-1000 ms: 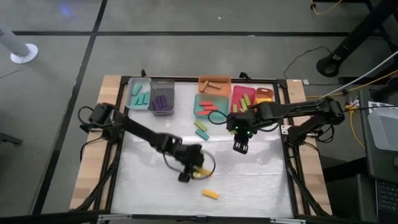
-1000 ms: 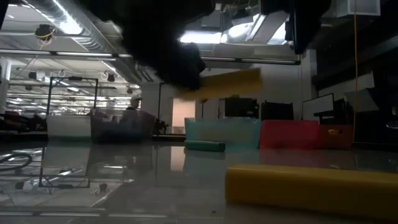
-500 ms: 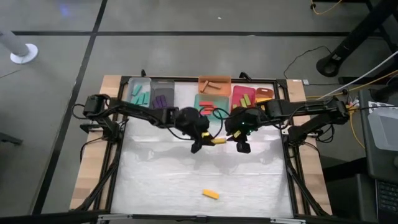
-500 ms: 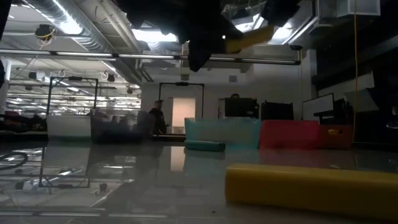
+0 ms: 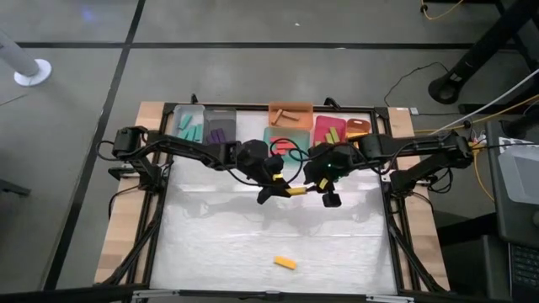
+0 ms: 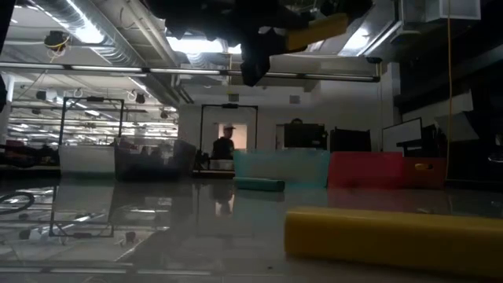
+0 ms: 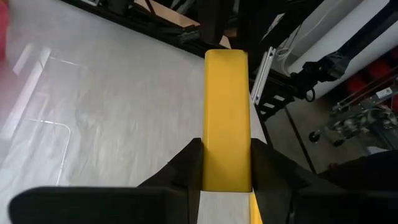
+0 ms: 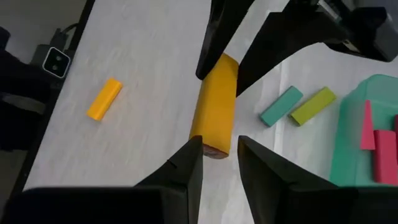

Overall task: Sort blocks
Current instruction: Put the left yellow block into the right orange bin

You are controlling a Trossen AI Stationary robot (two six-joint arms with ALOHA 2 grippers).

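I have the left tool [image 5: 278,190] above the middle of the desk [image 5: 219,244], clamped on one end of a yellow block [image 7: 227,118] that juts out toward the right arm. The right tool [image 5: 324,193] is at the block's other end; from its wrist camera the fingers [image 8: 183,168] stand apart on either side of that end, and I cannot tell whether they touch it. From table height the held block [image 6: 316,30] sits high, clear of the surface. A second yellow block [image 5: 285,263] lies alone on the near part of the desk, well apart from both arms. A teal block [image 8: 281,104] and an olive block [image 8: 312,105] lie side by side on the desk just beside the teal bin [image 8: 348,134], which holds red blocks [image 8: 380,146]. Along the far edge I see more bins: one with teal blocks [image 5: 189,130], one with purple blocks [image 5: 219,134], an orange one with brown blocks [image 5: 289,114], and a red bin [image 5: 329,128].
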